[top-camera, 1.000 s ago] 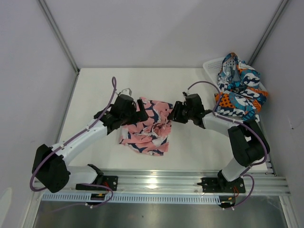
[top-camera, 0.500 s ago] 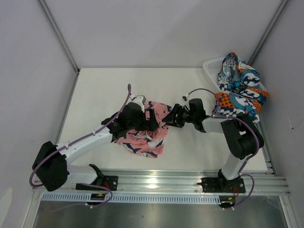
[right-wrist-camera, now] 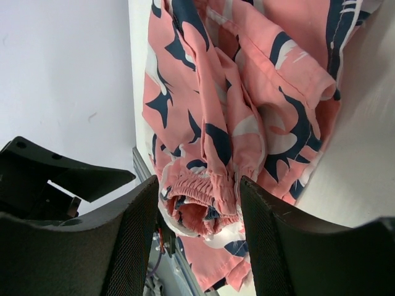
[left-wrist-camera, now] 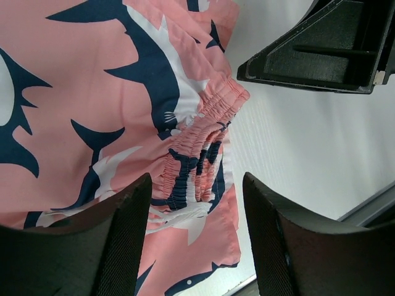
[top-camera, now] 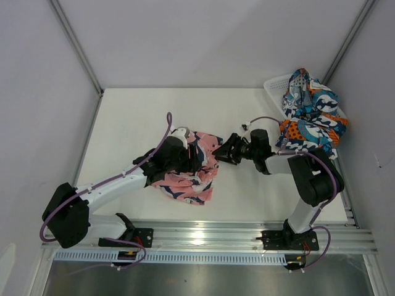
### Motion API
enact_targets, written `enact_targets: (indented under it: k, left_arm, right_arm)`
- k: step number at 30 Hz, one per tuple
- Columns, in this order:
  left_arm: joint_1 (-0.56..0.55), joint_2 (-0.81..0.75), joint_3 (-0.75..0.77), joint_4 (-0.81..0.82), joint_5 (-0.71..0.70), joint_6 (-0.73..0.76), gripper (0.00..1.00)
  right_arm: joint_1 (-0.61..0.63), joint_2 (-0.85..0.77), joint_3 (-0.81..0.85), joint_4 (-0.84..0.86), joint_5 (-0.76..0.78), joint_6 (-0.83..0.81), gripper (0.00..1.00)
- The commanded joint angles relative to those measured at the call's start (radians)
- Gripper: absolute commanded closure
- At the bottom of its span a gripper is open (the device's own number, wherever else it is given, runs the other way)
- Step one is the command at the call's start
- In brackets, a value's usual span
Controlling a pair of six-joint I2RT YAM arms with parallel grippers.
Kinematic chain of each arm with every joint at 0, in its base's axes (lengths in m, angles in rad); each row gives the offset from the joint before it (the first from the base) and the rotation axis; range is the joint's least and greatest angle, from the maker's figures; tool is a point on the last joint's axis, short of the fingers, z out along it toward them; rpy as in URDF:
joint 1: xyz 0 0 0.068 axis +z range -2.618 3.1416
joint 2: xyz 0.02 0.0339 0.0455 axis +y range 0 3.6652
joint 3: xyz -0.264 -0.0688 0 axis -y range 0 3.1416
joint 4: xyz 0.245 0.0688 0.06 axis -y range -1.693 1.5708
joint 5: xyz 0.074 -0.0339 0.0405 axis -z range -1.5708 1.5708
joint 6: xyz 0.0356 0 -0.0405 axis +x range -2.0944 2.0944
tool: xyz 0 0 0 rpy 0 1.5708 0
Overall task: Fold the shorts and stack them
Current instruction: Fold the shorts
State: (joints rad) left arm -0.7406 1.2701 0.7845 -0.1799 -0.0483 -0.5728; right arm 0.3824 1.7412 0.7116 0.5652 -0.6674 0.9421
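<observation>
The pink shorts (top-camera: 185, 176) with navy-and-white shapes lie crumpled at the table's middle. My left gripper (top-camera: 196, 158) is open over them; in the left wrist view the gathered waistband (left-wrist-camera: 199, 140) lies ahead of the gripper (left-wrist-camera: 196, 243), between its fingers. My right gripper (top-camera: 226, 150) is open at the shorts' right edge; in the right wrist view the bunched waistband (right-wrist-camera: 207, 196) sits between its fingers (right-wrist-camera: 279, 243). The blue, teal, orange and white shorts (top-camera: 311, 117) are heaped on the white basket (top-camera: 275, 84) at the back right.
Grey walls enclose the table on the left, back and right. The metal rail (top-camera: 203, 237) with the arm bases runs along the near edge. The right gripper's black body (left-wrist-camera: 327, 49) shows in the left wrist view, close to the waistband.
My left gripper has moved right and back onto the pink shorts, which bunched up and shifted slightly. My right gripper has edged left and stayed at the shorts' right edge.
</observation>
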Motion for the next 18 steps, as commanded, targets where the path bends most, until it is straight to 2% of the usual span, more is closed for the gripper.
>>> enact_targets:
  k: [1,8,18]
  left_arm:
    - [-0.003,-0.008,0.005,0.037,-0.004,0.03,0.37]
    - [-0.013,0.028,0.012,0.014,-0.016,0.045,0.31]
    - [-0.108,0.127,0.056,-0.016,-0.148,0.05,0.33]
  right_arm:
    - [0.01,0.007,0.006,0.05,-0.02,0.011,0.42]
    - [0.058,-0.008,0.064,-0.189,0.121,-0.152,0.41]
    - [0.142,0.003,0.164,-0.38,0.275,-0.281,0.52]
